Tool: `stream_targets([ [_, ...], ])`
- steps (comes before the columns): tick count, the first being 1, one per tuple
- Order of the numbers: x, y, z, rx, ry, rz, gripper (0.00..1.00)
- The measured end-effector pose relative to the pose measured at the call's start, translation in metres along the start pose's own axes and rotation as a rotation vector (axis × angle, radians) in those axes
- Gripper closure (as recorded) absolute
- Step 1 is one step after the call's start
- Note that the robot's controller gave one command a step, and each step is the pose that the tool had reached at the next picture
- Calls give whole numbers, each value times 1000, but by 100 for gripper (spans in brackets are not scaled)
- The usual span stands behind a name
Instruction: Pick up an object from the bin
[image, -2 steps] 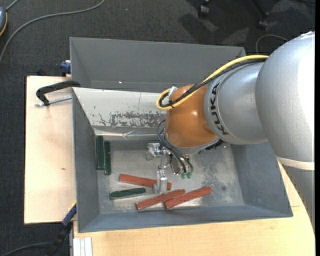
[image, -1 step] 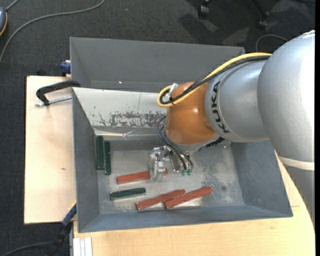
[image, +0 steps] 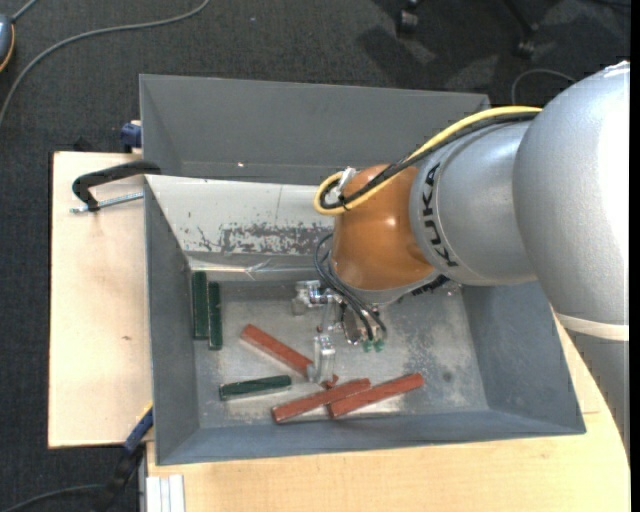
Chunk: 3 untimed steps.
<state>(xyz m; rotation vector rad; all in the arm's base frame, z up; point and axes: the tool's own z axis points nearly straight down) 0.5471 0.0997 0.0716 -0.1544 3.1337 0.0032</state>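
Clearly KUKA lettering (image: 436, 214) on arm (image: 500, 190); jaws near red bars (image: 345, 397), state unclear.

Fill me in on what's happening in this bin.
A KUKA arm reaches in from the right, with its gripper low over the middle of the grey bin. The gripper hangs just behind two red-brown sticks at the front and beside a third red-brown stick lying aslant. A dark green stick lies front left, and a pair of dark green sticks lies by the left wall. Whether anything is gripped I cannot tell.
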Motion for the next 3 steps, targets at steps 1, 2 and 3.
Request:
stream_targets([
  [1,36,42,0,-1,4,12,0],
  [2,32,39,-2,-1,-4,17,100],
  [3,-2,67,-133,-2,-11,-111,100],
])
